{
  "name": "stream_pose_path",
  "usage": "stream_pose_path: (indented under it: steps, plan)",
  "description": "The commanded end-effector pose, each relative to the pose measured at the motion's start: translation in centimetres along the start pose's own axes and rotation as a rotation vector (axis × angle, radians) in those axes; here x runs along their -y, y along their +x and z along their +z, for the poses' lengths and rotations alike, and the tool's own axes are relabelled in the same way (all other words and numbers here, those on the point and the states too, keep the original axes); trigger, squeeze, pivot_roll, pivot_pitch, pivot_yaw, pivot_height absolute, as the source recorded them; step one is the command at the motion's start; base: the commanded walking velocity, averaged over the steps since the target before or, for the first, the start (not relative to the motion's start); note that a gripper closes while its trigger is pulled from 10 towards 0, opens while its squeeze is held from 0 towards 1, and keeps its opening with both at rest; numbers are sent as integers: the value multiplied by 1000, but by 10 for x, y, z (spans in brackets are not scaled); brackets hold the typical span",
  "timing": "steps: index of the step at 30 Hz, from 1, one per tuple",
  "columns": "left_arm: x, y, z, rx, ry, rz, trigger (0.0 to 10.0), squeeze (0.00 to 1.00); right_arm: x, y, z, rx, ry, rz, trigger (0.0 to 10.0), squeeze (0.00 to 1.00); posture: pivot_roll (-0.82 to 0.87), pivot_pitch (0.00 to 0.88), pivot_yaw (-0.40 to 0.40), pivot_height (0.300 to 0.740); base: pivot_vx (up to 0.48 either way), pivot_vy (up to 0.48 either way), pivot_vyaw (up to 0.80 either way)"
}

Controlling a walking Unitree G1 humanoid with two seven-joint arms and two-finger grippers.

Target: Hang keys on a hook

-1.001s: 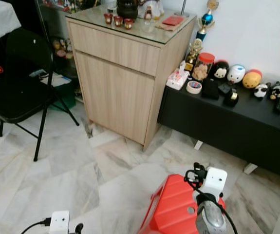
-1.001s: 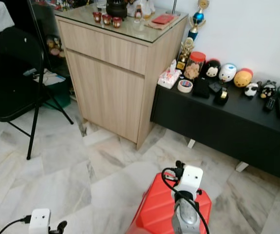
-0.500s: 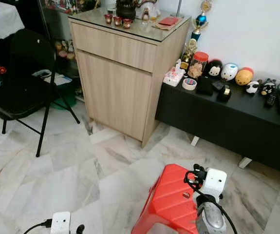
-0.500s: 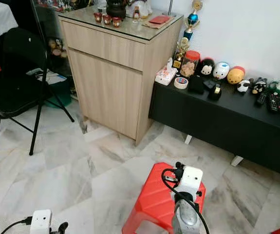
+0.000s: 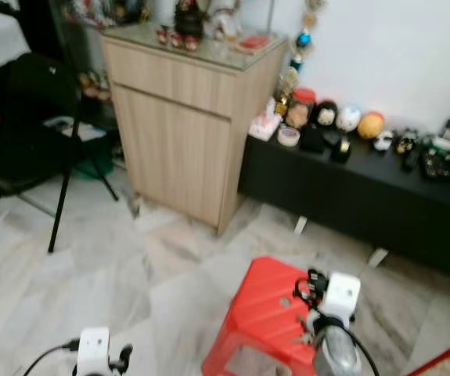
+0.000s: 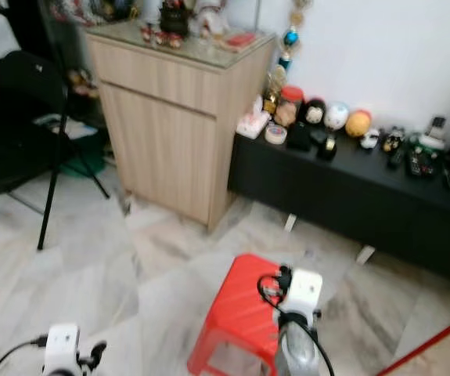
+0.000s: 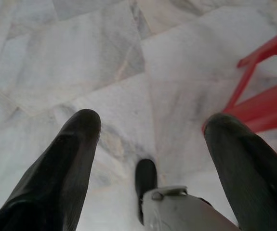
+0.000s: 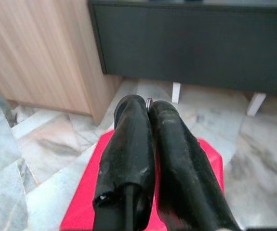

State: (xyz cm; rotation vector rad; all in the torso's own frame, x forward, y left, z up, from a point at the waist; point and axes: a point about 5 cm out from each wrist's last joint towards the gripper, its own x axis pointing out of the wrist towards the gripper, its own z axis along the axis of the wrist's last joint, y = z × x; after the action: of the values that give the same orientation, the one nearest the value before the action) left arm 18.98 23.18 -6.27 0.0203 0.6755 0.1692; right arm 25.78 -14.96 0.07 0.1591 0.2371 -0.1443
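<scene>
Right gripper [image 8: 148, 108] has its fingers pinched on a tiny key ring [image 8: 149, 101]. Camera's swung right since a second ago, more black bench [image 5: 381, 196] showing, no hook yet.

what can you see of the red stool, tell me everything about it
The red stool looks like moulded plastic, with a flat, roughly square top marked by faint ribs and a small hole. It stands upright on the marble floor on slanted legs with an open gap beneath, before the black bench. The right gripper hangs above it, fingers pressed together on a small metal ring.
</scene>
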Motion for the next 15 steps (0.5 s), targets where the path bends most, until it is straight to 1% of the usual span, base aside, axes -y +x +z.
stream_pose_path:
  steps: [1,15]
  plan:
    - [-4,0,0,-2,-3,8,10000,0,2,0,-2,-15,3,-11,10000,0,88,0,-92,740,-277,0,0]
    - [-1,0,1,9,-14,-2,10000,0,4,1,-1,-18,2,-17,10000,0,86,0,-96,740,-289,0,0]
